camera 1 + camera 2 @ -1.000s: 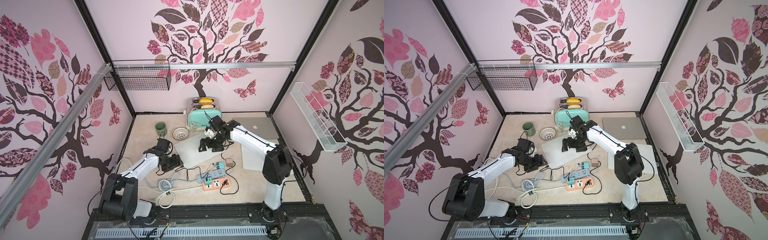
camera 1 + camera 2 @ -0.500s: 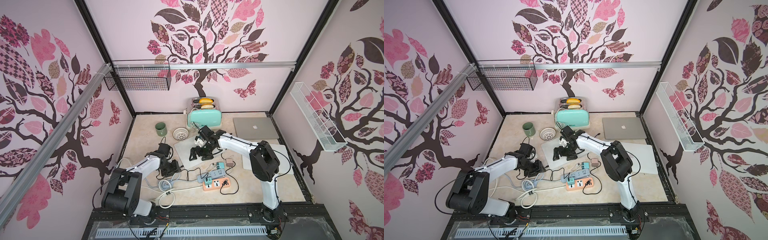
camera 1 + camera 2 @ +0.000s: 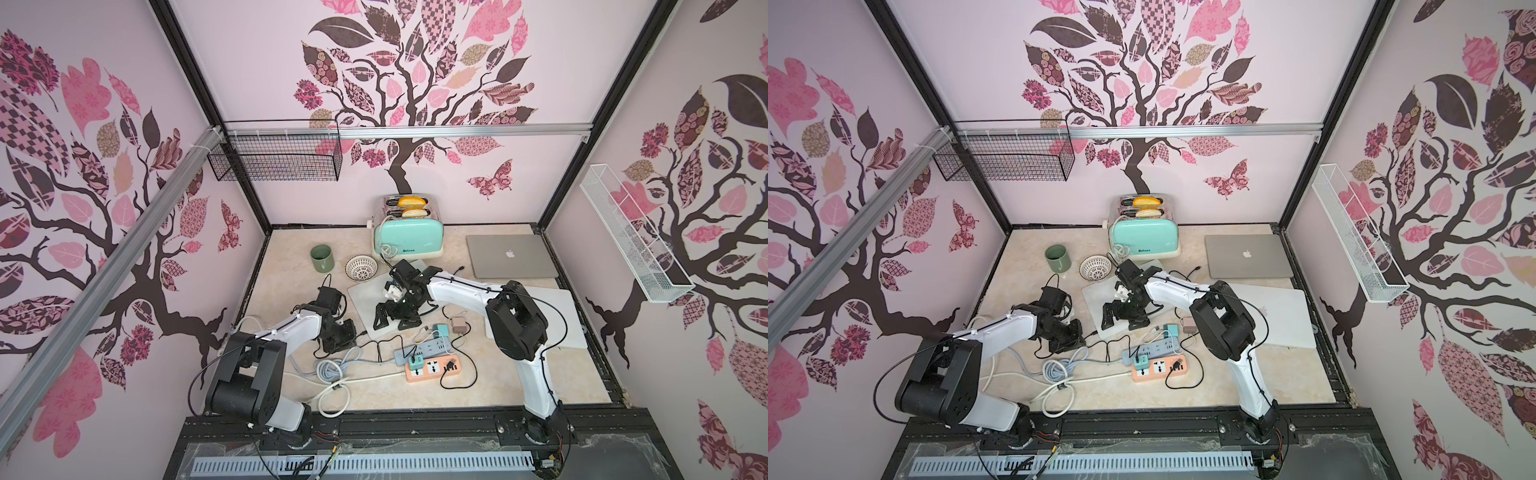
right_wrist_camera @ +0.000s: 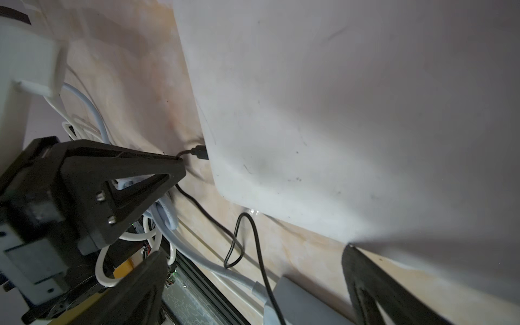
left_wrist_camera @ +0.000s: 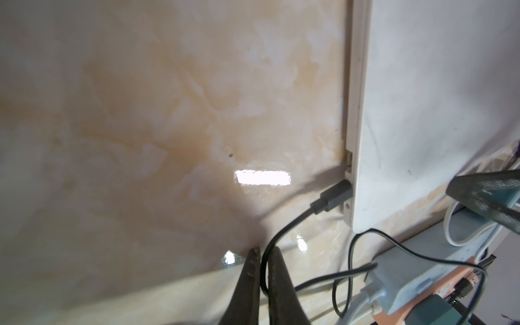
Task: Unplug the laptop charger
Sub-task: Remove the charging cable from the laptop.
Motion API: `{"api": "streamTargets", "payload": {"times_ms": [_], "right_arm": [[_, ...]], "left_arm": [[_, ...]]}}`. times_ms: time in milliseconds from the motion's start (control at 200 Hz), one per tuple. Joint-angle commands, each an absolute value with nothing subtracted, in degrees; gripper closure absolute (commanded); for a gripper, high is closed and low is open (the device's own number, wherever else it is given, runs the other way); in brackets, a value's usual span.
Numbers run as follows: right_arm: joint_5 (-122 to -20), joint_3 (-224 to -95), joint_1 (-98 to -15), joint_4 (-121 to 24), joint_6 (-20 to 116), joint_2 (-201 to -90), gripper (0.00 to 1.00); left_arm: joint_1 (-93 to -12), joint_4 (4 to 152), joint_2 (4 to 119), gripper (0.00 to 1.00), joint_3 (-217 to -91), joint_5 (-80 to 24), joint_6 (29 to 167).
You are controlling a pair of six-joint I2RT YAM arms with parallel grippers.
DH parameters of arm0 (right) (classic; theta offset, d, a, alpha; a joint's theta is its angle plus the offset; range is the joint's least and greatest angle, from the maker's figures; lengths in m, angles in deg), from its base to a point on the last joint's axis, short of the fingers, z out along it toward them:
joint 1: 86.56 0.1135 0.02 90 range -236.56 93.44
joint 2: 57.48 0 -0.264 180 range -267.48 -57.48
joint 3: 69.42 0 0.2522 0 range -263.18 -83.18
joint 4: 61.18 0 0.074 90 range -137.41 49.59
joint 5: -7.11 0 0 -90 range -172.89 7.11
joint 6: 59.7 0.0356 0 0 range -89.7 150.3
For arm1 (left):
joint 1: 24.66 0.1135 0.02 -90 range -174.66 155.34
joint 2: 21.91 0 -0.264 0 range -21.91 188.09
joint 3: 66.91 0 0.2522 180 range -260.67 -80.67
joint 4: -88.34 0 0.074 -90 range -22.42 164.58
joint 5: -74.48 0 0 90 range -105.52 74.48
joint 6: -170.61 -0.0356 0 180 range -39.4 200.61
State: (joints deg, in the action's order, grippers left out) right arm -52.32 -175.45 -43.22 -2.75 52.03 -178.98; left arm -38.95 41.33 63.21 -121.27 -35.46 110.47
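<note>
left wrist view: left end effector (image 5: pixel 264 253) jaws together, clamped on the charger cable (image 5: pixel 292 223) a little back from the charger plug (image 5: pixel 333 197); grip is on the cord, not the plug body
plug: seated in a side port of the white laptop (image 5: pixel 436 112), near its corner, low over the bench (image 5: pixel 140 126)
right wrist view: right end effector (image 4: pixel 254 250) jaws wide apart, nothing between them, over the white laptop's lid near that same corner; can't tell if the tips press on the lid
top views: both top views show the two arms meeting at the white laptop mid-bench; black cords run toward the grey power strip (image 3: pixel 424 347) and orange power strip (image 3: pixel 432 368), can't trace which socket the charger uses
other stuff: grey laptop (image 3: pixel 511 255) closed at the back, no cable seen in it; toaster (image 3: pixel 409 237), mug (image 3: pixel 322 257), bowl (image 3: pixel 361 268) well apart from the action
step: cord grasped, pull-out not yet done, plug in port
next move: probably a straight pull away from the laptop edge along the plug axis, right arm bracing the lid so the laptop doesn't slide
risk: cord could slip through the jaws or kink at the plug neck; a sideways tug may jam the plug
</note>
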Motion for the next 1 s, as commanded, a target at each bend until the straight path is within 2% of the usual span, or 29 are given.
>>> {"api": "streamTargets", "payload": {"times_ms": [0,540,685,785,995], "right_arm": [[-55.99,-177.36,-43.40,-0.89,51.13,-179.82,0.00],[-58.19,-179.24,-43.40,-0.28,51.50,-181.33,0.00],[-58.81,-181.87,-43.41,2.72,49.89,-179.91,0.00],[-60.56,-184.55,-43.38,6.19,47.63,-176.98,0.00],[-62.93,-183.84,-43.40,13.87,45.32,-167.78,0.01]], "left_arm": [[-38.90,39.19,62.16,0.99,-121.32,-34.79,110.57],[-38.82,34.69,56.85,1.00,-120.46,-31.07,113.22],[-38.84,34.16,54.33,0.77,-121.24,-32.22,112.71],[-38.90,32.45,52.16,0.66,-122.97,-33.04,111.71],[-40.53,27.40,47.89,0.57,-128.35,-35.46,108.12]]}}
